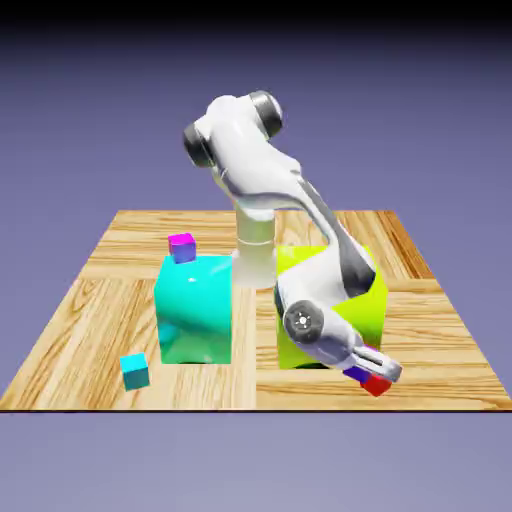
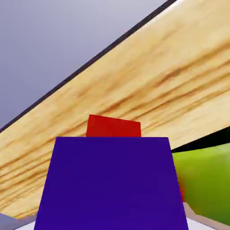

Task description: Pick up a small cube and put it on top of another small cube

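One small violet-blue cube is held in the hand, its two fingers closed in on either side of it. In the hand view the cube's flat, dark violet face fills the bottom middle, large, with pale fingertips showing at its lower corners.

Just beyond it sits a small glossy red cube; a strip of its red shows above the violet face, and a thin sliver at the right edge. In the exterior view the red one peeks out below the fingers, with the violet one just to its left; whether the two touch, I cannot tell.

Near them, toward the exterior view's left, stands a big yellow-green block, partly hidden by the white robot arm. Farther left is a big glossy cyan block, with a small magenta-topped cube showing at its upper edge. A small cyan cube rests near the front edge of the wood-grained worktop.
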